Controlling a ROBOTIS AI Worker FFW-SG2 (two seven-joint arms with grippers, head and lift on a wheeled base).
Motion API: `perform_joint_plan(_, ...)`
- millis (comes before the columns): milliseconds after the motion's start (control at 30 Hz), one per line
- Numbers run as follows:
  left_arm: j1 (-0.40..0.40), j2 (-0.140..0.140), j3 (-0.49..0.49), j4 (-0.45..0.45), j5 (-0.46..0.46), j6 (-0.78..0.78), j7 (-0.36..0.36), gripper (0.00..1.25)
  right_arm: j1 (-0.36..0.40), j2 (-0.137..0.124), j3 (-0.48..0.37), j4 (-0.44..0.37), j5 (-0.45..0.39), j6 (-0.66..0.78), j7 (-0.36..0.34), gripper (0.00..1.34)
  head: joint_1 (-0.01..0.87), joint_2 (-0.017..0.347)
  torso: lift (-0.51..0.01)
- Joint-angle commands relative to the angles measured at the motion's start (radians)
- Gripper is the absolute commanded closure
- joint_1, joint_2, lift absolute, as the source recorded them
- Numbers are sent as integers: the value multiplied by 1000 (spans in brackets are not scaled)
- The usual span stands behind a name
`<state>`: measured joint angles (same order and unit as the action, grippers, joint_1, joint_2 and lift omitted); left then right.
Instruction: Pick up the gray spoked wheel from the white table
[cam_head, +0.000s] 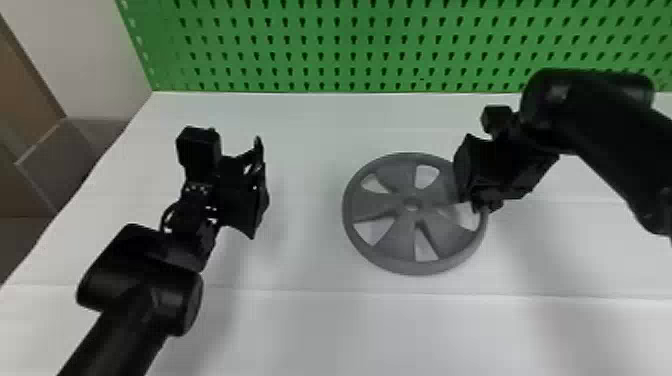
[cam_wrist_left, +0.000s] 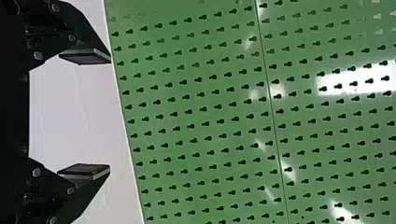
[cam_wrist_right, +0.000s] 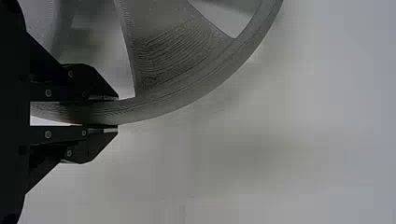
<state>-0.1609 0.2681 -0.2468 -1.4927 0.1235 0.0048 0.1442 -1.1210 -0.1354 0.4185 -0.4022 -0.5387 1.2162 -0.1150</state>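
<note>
Head view shows the gray spoked wheel (cam_head: 410, 267) over the middle of the white table (cam_head: 310, 330), its hub and broad spokes facing up; whether its underside touches the tabletop I cannot tell. The right gripper (cam_head: 474, 187) is at the wheel's right side, narrowed on the rim, and the right wrist view confirms it: the curved rim sits between the two finger pads (cam_wrist_right: 103, 98), with one finger reaching into an opening between spokes and the other outside the rim. In the head view this gripper and the right arm (cam_head: 600, 115) come in over the wheel from the right, hiding part of its rim, a stretch of the table behind and the lower right part of the green pegboard (cam_head: 320, 45).

That pegboard stands upright along the table's far edge, beyond the wheel, full of rows of keyhole slots. In the left wrist view it bears bright reflections and a thin seam.

To the left of the wheel, well apart from it, the left gripper (cam_head: 260, 187) is over the table with its fingers spread wide and nothing between them. The left arm (cam_head: 130, 300) slants up to it from the bottom edge, covering some of the table. A faint line crosses the tabletop on the near side of the wheel. Past the table's left edge are a gray box-like shape (cam_head: 60, 155), a brown panel (cam_head: 22, 70) and a pale wall (cam_head: 75, 50).
</note>
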Motion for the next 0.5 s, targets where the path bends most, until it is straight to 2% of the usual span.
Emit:
perform_joint_plan(0, 11, 0, 14, -14, 4, 0, 2, 424, 46, -1, -136, -118, 75, 12, 0, 1085, 779, 75, -95)
perform_joint_plan(167, 20, 0, 26, -26, 7, 1, 2, 423, 75, -3, -207, -211, 88, 25, 0, 1085, 779, 75, -95)
perform_joint_plan(467, 46, -1, 58, -54, 15, 1, 2, 423, 135, -6, -224, -465, 154, 25, 0, 1085, 779, 75, -95)
